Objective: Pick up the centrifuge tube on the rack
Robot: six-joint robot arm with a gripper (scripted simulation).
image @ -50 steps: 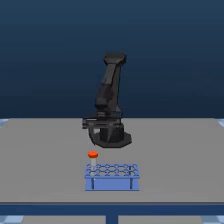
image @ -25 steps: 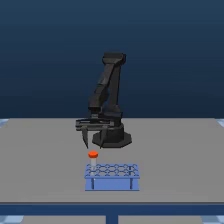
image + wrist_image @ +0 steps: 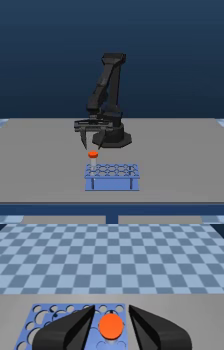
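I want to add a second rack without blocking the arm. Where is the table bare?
The grey table is bare on both sides of the rack, out to its edges, and beside the arm's base. It is crowded between base and rack, where the open end effector hangs over the centrifuge tube.

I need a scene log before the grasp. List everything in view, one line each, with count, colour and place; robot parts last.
tube: one, whitish with an orange-red cap, standing in the rack at its end on the exterior view's left.
rack: one, light blue, two rows of round holes, on the table in front of the arm's base.
table: one, grey, under everything.
floor: blue checkered, seen beyond the table in the wrist view.
arm: one, black, based at the table's middle, bent forward and down.
gripper: one, black, open, just above the tube's cap; in the wrist view the cap sits between the fingers.
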